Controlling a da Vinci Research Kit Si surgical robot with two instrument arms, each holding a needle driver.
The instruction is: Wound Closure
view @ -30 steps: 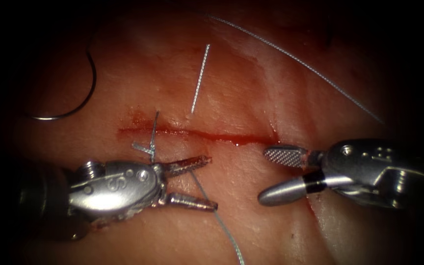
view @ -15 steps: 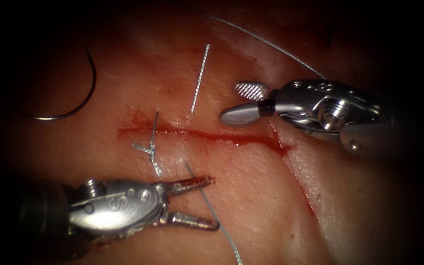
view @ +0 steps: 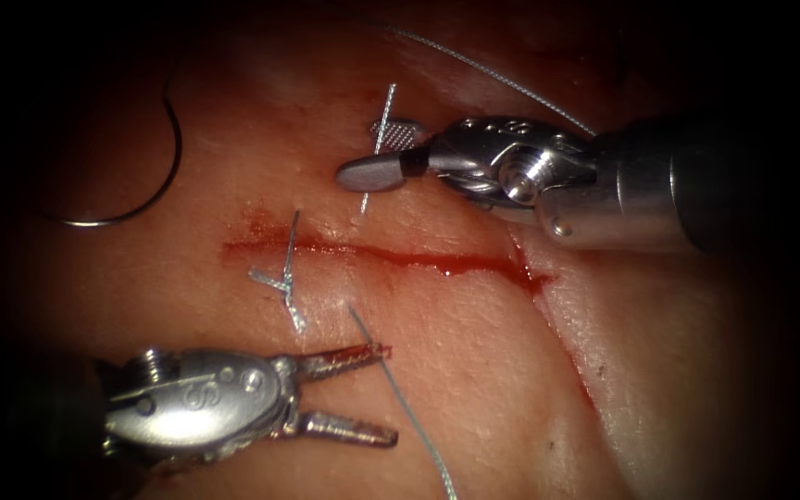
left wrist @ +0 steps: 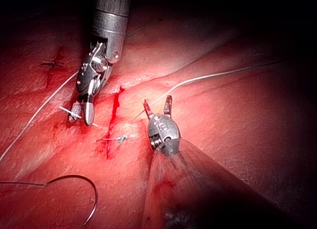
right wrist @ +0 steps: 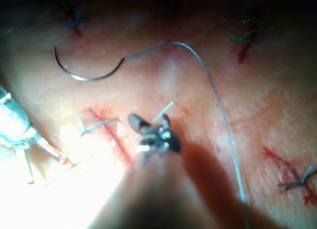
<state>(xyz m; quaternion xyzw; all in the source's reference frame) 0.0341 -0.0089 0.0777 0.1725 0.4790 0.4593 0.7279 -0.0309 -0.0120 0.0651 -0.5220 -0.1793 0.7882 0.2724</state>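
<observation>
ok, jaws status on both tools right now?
Left tool: jaws open, holding nothing.
Right tool: jaws open around the thread end above the cut, not clamped. Needle lies free on the tissue.

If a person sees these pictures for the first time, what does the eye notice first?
The thin red cut across the pink tissue, one knotted stitch near its left end. Above it, the right claw stands open around a short upright thread end. The curved steel needle lies loose, upper left.
</observation>
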